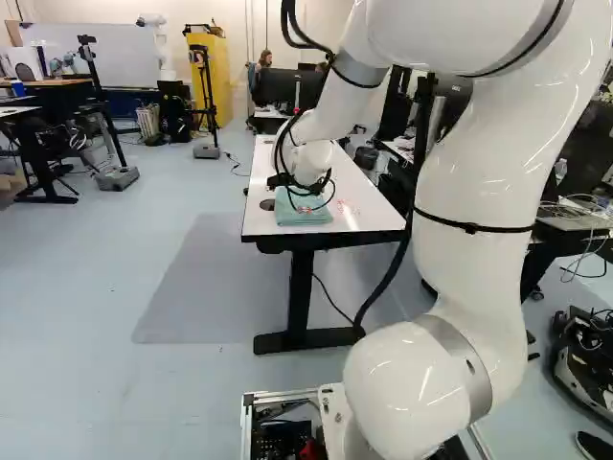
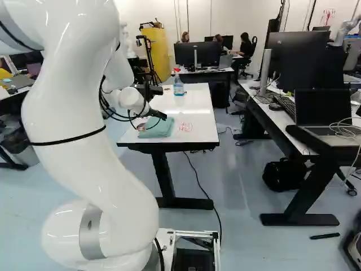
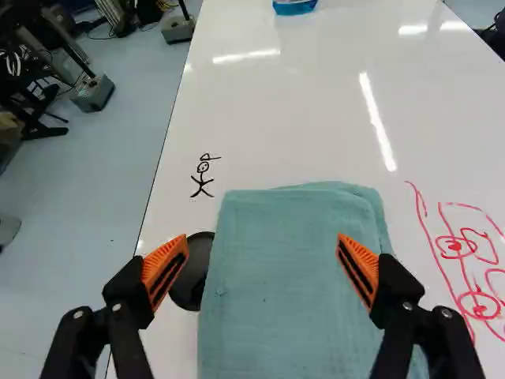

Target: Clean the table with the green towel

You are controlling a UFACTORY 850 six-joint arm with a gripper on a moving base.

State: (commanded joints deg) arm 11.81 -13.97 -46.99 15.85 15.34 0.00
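Observation:
My gripper (image 2: 153, 113) hangs low over the near end of the white table (image 2: 194, 104). In the wrist view the gripper (image 3: 262, 271) stands wide open, one finger over the folded green towel (image 3: 288, 268), the other past its edge near a dark round hole. Nothing is held. The towel (image 2: 159, 128) lies flat near the table's front edge in the right base view. Red marker drawings (image 3: 473, 276) are beside the towel, and a small black drawing (image 3: 203, 175) lies ahead of it on the other side.
A spray bottle with blue liquid (image 2: 178, 84) stands farther along the table. To the right of the right base view is a desk with monitors and a laptop (image 2: 324, 113). Another robot (image 1: 161, 48) stands in the far background of the left base view.

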